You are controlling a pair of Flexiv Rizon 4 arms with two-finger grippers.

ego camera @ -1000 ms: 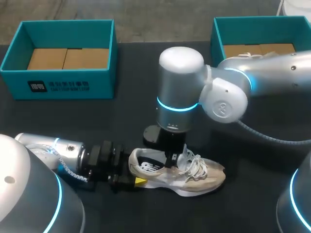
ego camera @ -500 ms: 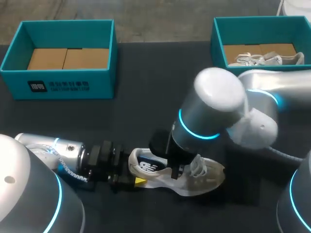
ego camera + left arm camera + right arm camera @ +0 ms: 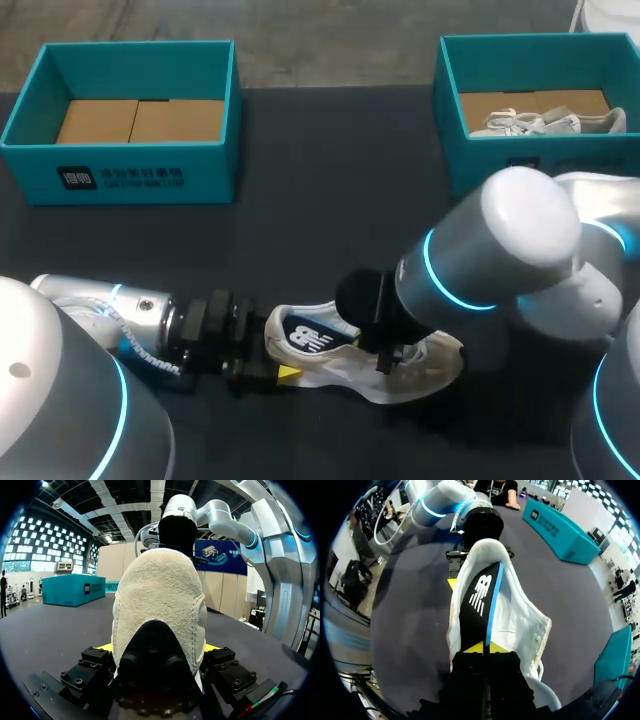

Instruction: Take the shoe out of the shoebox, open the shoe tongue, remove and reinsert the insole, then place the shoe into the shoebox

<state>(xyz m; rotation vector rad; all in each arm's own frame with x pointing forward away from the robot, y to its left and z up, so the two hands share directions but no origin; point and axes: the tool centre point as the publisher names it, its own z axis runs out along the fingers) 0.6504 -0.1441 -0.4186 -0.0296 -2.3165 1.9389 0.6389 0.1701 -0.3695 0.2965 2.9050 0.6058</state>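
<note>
A beige and white shoe [image 3: 420,368] stands upright on the dark table, toe to the right. My left gripper [image 3: 262,362] is at its heel. In the left wrist view the heel [image 3: 157,595] fills the space between the two fingers [image 3: 210,647], which press it from both sides. My right gripper [image 3: 385,355] reaches into the shoe's mouth from the right. In the right wrist view its yellow tips [image 3: 482,647] are shut on the front end of the black insole [image 3: 479,597]. The blue-edged insole stands tilted inside the shoe [image 3: 520,625].
A teal shoebox [image 3: 130,175] with cardboard inside stands at the back left. A second teal shoebox [image 3: 450,90] at the back right holds another pale shoe [image 3: 545,122]. My right arm's big elbow joint [image 3: 500,250] hangs over the table right of the shoe.
My right arm has swung its wrist and elbow down and to the right, while its gripper stayed at the shoe's mouth. The left arm and the shoe's heel have not moved.
</note>
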